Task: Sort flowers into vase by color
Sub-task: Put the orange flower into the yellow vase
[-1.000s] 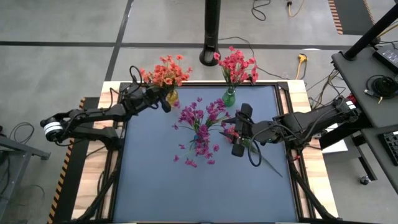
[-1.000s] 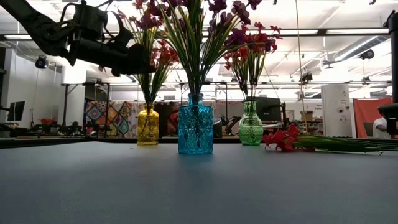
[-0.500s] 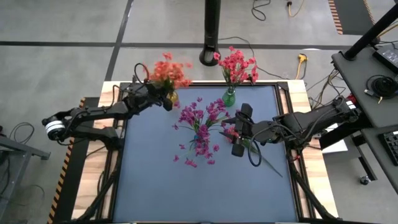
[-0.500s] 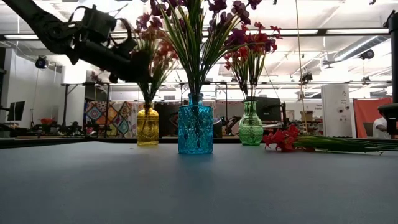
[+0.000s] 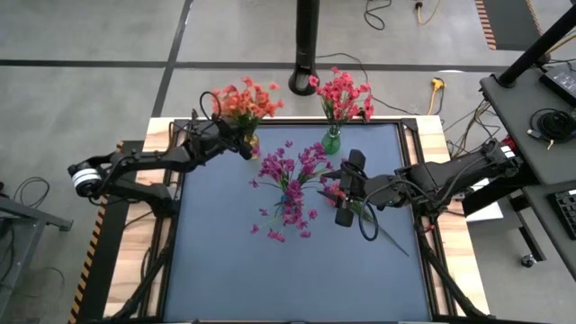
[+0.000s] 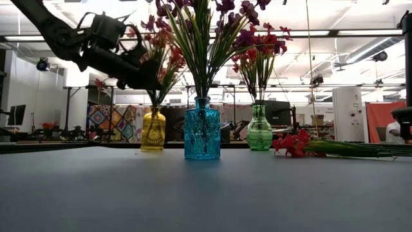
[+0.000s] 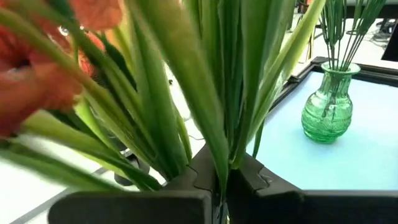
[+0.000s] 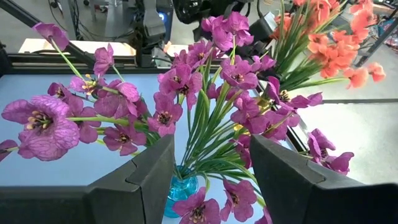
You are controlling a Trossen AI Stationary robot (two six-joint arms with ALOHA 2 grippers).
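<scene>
Three vases at far side: yellow vase [image 5: 249, 141] with orange flowers [image 5: 241, 102], left gripper [image 5: 241, 144] clamped on stems. Step: seating orange bunch; next, release. Right gripper [image 5: 346, 192] parted, hovering over loose red flower [image 6: 291, 143] on table [image 5: 225, 270].

Purple-magenta flowers [image 8: 205, 93] with thin green stems stand in a blue glass vase [image 8: 180, 186]. Orange flowers [image 8: 329, 37] rise behind the vase, beside the purple blossoms.

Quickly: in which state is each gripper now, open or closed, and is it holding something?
Left gripper: closed on the orange flowers above the yellow vase.
Right gripper: open, holding nothing, near the blue vase.
</scene>
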